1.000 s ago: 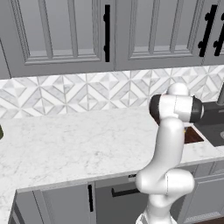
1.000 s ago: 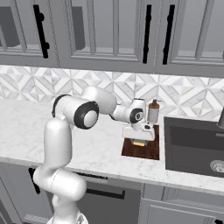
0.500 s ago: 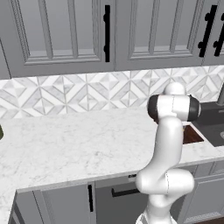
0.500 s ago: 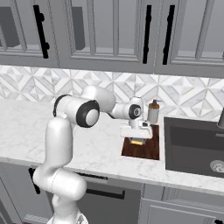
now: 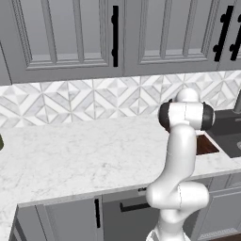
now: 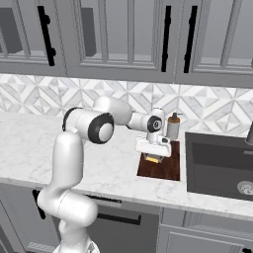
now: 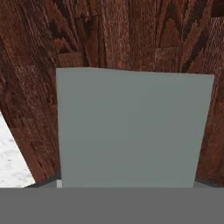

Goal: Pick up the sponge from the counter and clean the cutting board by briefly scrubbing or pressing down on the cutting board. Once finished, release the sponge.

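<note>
The cutting board (image 6: 167,169) is a dark reddish-brown wooden rectangle on the white counter (image 6: 34,148), just left of the sink. My gripper (image 6: 154,155) points down over the board's back left part, shut on the sponge (image 6: 154,159), whose yellow underside shows below the hand, at or just above the wood. In the hand view the sponge's grey top (image 7: 131,127) sits close up over the board's grain (image 7: 109,35) and hides my fingertips. A strip of the board (image 5: 206,145) shows behind my arm in the left base view.
A dark sink basin (image 6: 217,163) lies right of the board. A grey soap bottle (image 6: 173,127) with a brown top stands at the board's back edge, close to my hand. The counter (image 5: 70,160) stretches wide to the left. A corner of the marble (image 7: 11,162) borders the board.
My hand, with the sponge in it, has shifted slightly left over the cutting board. The base and the rest of the scene are unchanged.
</note>
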Motion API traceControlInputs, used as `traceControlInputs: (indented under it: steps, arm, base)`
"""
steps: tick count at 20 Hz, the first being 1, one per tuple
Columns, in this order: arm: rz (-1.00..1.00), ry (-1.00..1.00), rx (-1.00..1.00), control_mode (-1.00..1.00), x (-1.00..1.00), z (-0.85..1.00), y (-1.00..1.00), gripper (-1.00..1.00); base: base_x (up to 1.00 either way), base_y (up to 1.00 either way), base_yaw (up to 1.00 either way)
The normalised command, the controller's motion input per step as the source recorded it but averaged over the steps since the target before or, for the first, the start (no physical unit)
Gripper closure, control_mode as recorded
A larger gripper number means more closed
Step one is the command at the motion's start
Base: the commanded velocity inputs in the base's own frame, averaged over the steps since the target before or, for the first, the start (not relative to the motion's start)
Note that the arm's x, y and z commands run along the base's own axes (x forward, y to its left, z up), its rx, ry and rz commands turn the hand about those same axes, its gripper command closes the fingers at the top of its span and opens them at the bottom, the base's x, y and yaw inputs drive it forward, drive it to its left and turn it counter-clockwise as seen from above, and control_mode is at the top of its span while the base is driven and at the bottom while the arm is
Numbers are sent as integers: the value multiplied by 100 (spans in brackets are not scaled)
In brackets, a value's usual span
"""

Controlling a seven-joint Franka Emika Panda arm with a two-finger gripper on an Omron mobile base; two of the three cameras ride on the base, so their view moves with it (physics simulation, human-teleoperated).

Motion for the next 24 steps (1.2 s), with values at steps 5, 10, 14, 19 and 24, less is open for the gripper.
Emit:
traceControlInputs:
  steps: [5, 10, 14, 19, 24]
  arm:
    - [0, -4, 3, -100, 0, -1, 53, 100]
    - [0, -8, -31, -100, 0, -80, 29, 100]
    - [0, -15, -7, -100, 4, -27, 26, 100]
    - [0, -4, 0, -100, 27, 5, 4, 100]
    - [0, 0, 0, -100, 55, 0, 0, 100]
  base:
    - [0, 0, 0]
    - [0, 0, 0]
    - [0, 0, 0]
    - [0, 0, 0]
    - [0, 0, 0]
